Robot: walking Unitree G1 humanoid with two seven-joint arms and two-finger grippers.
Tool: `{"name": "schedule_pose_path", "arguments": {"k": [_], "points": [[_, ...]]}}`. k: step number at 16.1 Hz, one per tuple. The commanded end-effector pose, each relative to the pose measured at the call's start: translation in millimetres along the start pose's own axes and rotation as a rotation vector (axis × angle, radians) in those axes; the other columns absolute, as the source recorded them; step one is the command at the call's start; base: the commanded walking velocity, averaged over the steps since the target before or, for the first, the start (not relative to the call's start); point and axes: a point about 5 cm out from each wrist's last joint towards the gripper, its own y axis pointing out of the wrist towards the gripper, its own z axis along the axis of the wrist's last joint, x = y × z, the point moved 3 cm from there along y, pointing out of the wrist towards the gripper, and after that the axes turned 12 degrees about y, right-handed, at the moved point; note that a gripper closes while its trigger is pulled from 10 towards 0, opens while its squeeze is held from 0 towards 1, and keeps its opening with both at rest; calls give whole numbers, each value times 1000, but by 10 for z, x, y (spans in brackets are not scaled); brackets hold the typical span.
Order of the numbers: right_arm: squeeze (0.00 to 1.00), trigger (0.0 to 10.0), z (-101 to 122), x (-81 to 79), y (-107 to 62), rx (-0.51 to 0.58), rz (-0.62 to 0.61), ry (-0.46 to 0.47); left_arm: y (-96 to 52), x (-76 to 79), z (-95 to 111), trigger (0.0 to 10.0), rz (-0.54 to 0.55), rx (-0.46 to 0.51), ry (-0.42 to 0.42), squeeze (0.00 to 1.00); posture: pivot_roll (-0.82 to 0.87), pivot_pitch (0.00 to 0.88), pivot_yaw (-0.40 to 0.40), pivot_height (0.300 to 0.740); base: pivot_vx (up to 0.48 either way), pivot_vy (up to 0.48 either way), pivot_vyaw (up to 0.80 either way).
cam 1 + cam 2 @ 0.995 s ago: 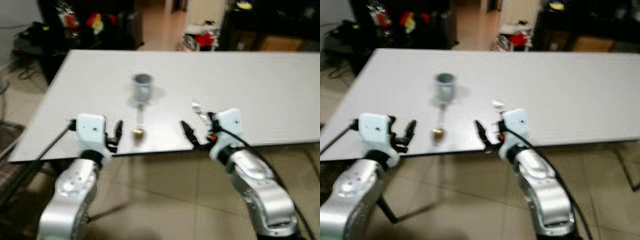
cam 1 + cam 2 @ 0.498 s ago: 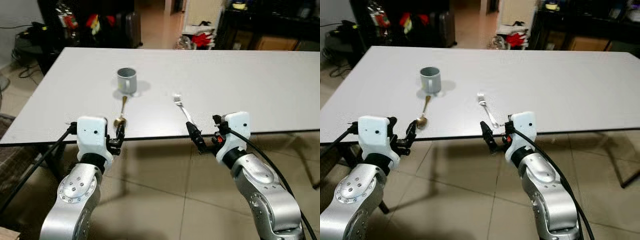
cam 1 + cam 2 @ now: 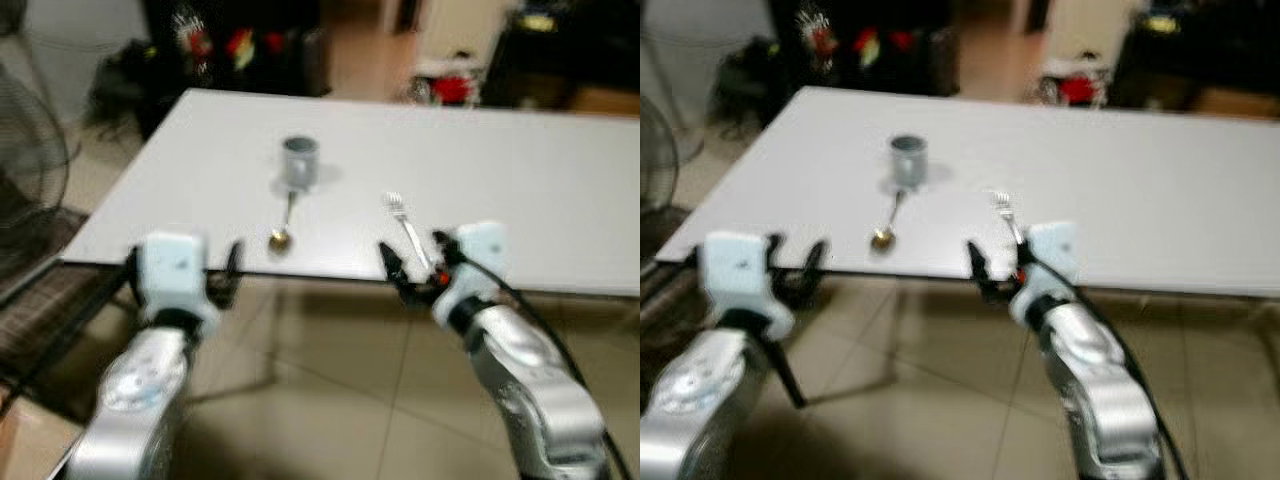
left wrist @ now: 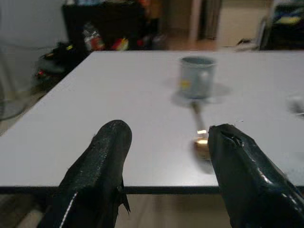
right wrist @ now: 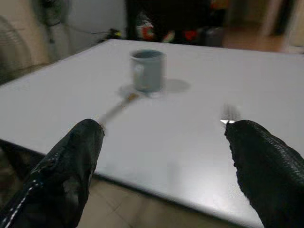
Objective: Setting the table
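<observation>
I've stepped back from the table [image 3: 560,170]'s near edge; both my left claw [image 4: 166,156] and right claw [image 5: 161,156] gape empty, mug [image 3: 299,160], spoon [image 3: 283,226], fork [image 3: 405,228] laid.

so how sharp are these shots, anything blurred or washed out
Both eye views are smeared by motion blur: the mug, spoon and fork on the white table have soft edges. In the left wrist view the near black fingers are crisp and the mug soft. In the right wrist view the fork is a bright smear; the dark background lacks detail.
</observation>
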Motion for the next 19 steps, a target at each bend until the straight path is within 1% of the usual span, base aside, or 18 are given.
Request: {"name": "schedule_pose_path", "arguments": {"k": [1, 3, 6, 7, 9, 10, 13, 14, 17, 18, 19], "points": [[0, 10000, 7, 104, -42, -1, -37, -9, 16, 73, 58, 10000, -26, 21, -12, 0, 10, 0, -40, 740, 390, 0, 0], [0, 10000, 18, 120, -36, -2, -45, -16, 17, 54, 55, 10000, -23, 20, -15, 0, 7, 0, -40, 740, 388, 0, 0], [0, 10000, 18, 143, -44, -2, -58, -6, 20, 85, 49, 10000, -49, 18, -12, 0, 4, 0, -36, 740, 388, 0, 0], [0, 10000, 14, 156, -55, -3, -66, -2, 30, 120, 41, 10000, -79, 16, -6, 0, -2, 0, -26, 740, 390, 0, 0], [0, 10000, 11, 163, -62, -5, -68, 0, 45, 139, 36, 10000, -96, 15, 1, 0, -7, 5, -14, 740, 388, 0, 0], [0, 10000, -9, 148, -80, -17, -53, -9, 95, 157, 35, 10000, -117, 14, 6, 0, -17, 22, 9, 740, 379, 0, 0], [0, 10000, -8, 118, -108, -27, -38, -32, 115, 171, 23, 10000, -134, 10, 8, 0, -31, 32, 24, 740, 367, 0, 0], [0, 10000, 9, 114, -133, -38, -38, -58, 143, 181, -60, 10000, -143, -42, -14, 0, -51, 37, 32, 740, 0, 0, 0], [0, 10000, 22, 104, -156, -67, -32, -102, 248, 156, -171, 10000, -156, -73, -21, 0, -63, 26, 27, 740, 0, 0, 0], [0, 10000, 14, 99, -140, -85, -27, -111, 307, 145, -223, 10000, -169, -94, -42, 1000, -59, 20, 27, 740, 0, 0, 0], [0, 10000, -12, 85, -119, -109, -12, -118, 358, 137, -266, 10000, -169, -115, -69, 1000, -56, 15, 28, 740, 0, 0, 0]]}}
